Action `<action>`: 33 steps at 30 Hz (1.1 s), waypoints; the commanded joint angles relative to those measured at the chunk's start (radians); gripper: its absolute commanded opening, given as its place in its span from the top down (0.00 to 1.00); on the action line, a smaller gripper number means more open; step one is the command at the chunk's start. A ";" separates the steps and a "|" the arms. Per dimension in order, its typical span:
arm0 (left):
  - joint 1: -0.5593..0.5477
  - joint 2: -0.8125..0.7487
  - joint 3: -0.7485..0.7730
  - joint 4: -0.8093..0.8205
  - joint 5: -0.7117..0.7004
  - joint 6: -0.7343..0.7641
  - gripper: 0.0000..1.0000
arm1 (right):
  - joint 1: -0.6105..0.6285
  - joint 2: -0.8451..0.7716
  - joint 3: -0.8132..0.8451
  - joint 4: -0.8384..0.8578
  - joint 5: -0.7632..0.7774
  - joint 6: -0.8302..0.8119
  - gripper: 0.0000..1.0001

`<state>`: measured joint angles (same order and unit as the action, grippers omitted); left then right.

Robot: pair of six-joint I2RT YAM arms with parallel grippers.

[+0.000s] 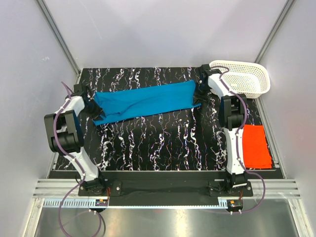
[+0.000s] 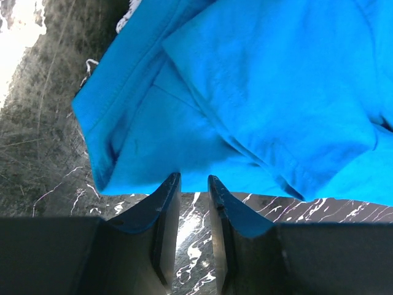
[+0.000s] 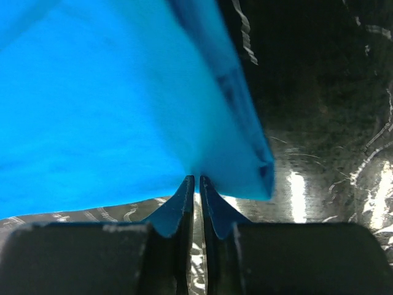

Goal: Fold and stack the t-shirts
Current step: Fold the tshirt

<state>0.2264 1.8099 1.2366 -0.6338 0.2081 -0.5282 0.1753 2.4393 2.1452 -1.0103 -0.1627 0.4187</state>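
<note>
The blue t-shirt [image 1: 145,101] lies as a long band on the black marbled bench [image 1: 163,143], between the two pairs of fingers, and each of its short ends is at one pair. The left fingers [image 2: 178,182] stand with a narrow gap between them. Their tips reach the lower edge of the cloth, where a hem and some folded layers hang just beyond them. Through the gap, closer to the wrist, the bench is visible. I cannot tell if the cloth is really pinched between these tips or only touches them. The right fingers [image 3: 191,186] are almost together, with only a thin slit between them, and they grip the edge of the blue t-shirt at their tips. From there the cloth spreads out wide beyond the tips, and one corner of it hangs just beside them, above the shiny bench. The orange-red t-shirt [image 1: 256,145] lies flat as a folded rectangle on the bench, well apart from both pairs of fingers and beside the lower part of the right arm. A white perforated basket [image 1: 261,74] stands near the right fingers, on the side away from the blue t-shirt, and it does not touch the cloth.
</note>
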 commanded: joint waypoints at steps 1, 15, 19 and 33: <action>0.007 -0.004 -0.012 0.025 -0.001 0.005 0.71 | -0.005 -0.078 -0.074 0.007 0.046 -0.021 0.87; 0.008 -0.141 -0.039 0.026 0.014 0.024 0.64 | -0.014 -0.235 -0.220 0.081 0.032 -0.029 0.84; -0.001 -0.138 -0.031 0.066 0.128 -0.003 0.63 | -0.013 -0.237 -0.182 0.081 -0.006 -0.028 0.80; -0.186 0.175 0.144 0.206 0.307 -0.121 0.72 | -0.013 -0.191 -0.126 0.079 -0.024 -0.014 0.74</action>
<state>0.0715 1.9488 1.3525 -0.4767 0.4519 -0.6052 0.1642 2.2745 1.9839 -0.9360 -0.1780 0.4076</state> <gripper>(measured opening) 0.290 0.262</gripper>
